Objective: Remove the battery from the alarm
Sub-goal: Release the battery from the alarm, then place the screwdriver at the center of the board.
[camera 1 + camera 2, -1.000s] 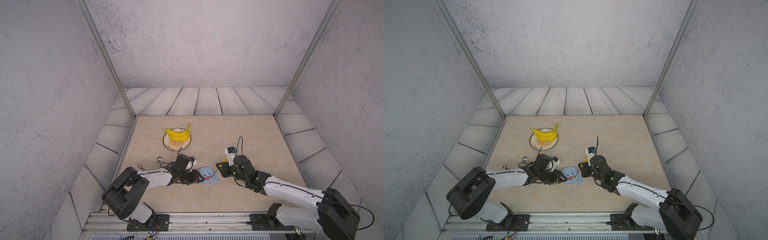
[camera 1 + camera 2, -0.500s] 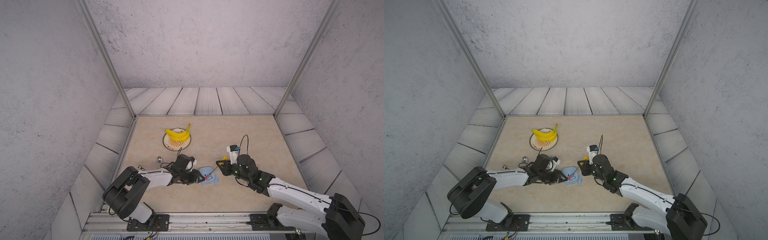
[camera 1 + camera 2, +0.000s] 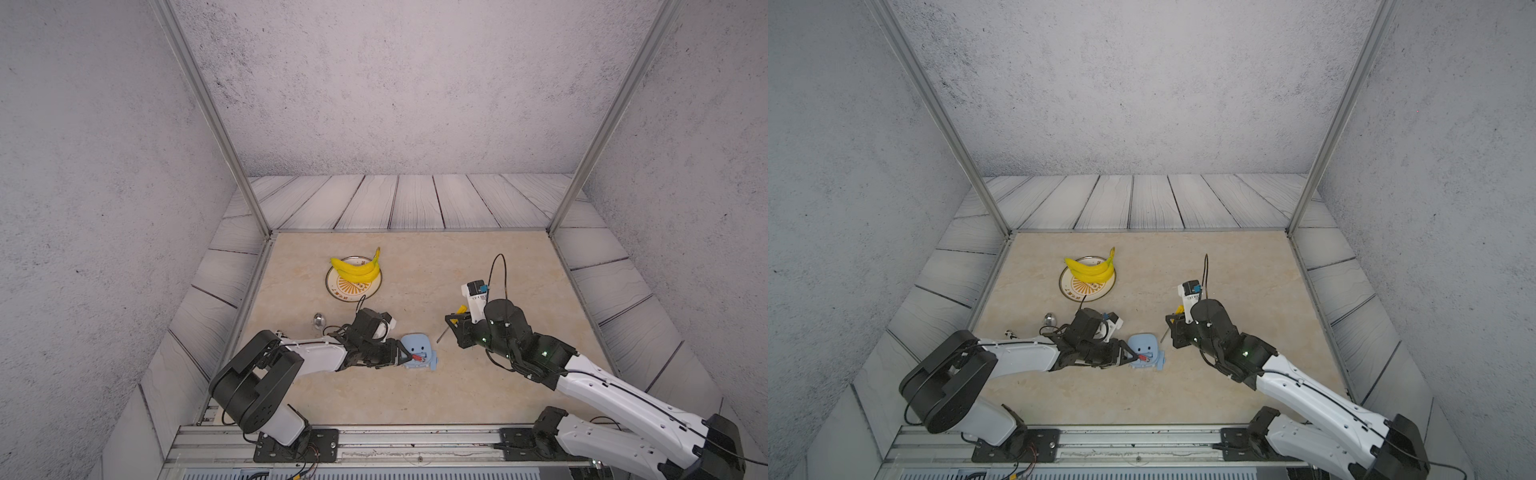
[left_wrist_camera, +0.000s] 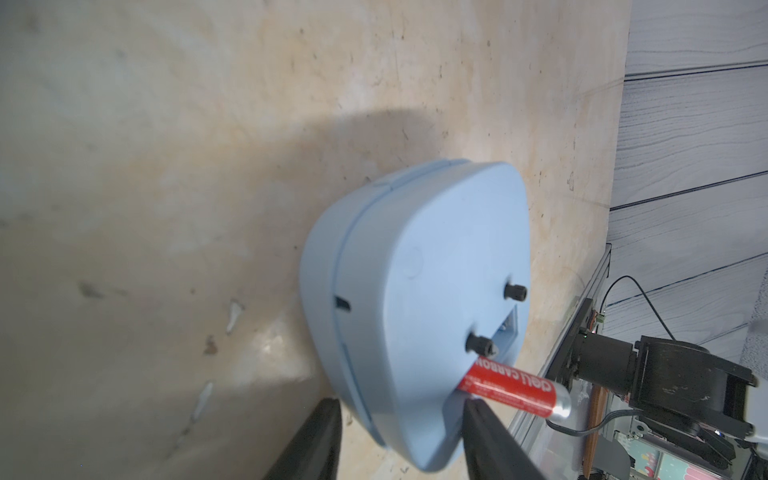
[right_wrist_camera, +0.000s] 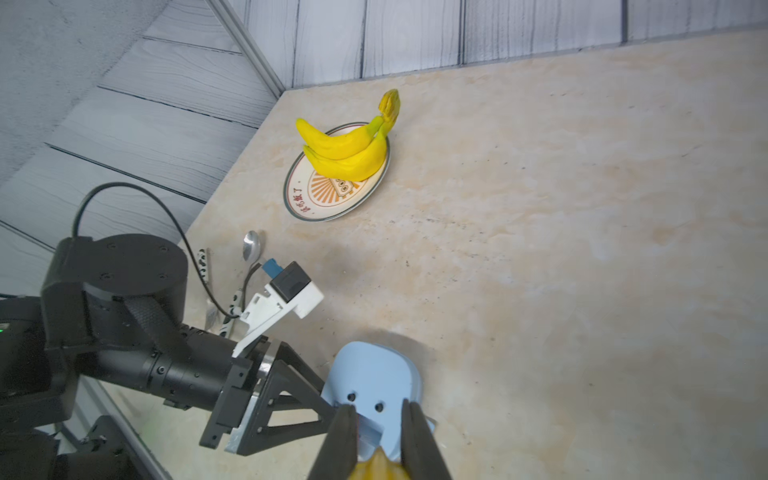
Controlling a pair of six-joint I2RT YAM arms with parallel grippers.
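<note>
A beige, marble-patterned tabletop (image 3: 457, 386) fills the floor of the grey-walled cell. Two white-and-black robot arms reach in from the near rail. The left arm (image 3: 316, 359) lies low over the table, and the right arm (image 3: 602, 386) is held a little higher.

Toward the far left stands a round cream plate (image 3: 351, 300) with an orange sunburst pattern. A bunch of yellow bananas (image 3: 355, 268) rests on it.

The light-blue rounded-square plastic alarm (image 3: 415, 347) lies between the two grippers, well apart from the plate. Its plain back is turned up (two small black knobs show on it), and the compartment at its edge is uncovered.

The left gripper (image 4: 399, 403) has its two black fingers spread, one on each side of the alarm's corner. In the left wrist view a narrow gap shows between one finger (image 4: 316, 436) and the blue shell.

The right gripper (image 3: 455, 328) is near the alarm's other side. Its fingers are pressed onto the yellow-handled screwdriver (image 5: 376, 469), whose thin metal shaft points down toward the table.

A small shiny metal spoon (image 3: 318, 320) lies beside the left arm, between it and the plate.

The short red cylindrical battery (image 4: 511, 388) sticks out of the uncovered compartment, with its silver end past the alarm's edge. It is just beside the left gripper's other finger, but I cannot tell if they touch.
</note>
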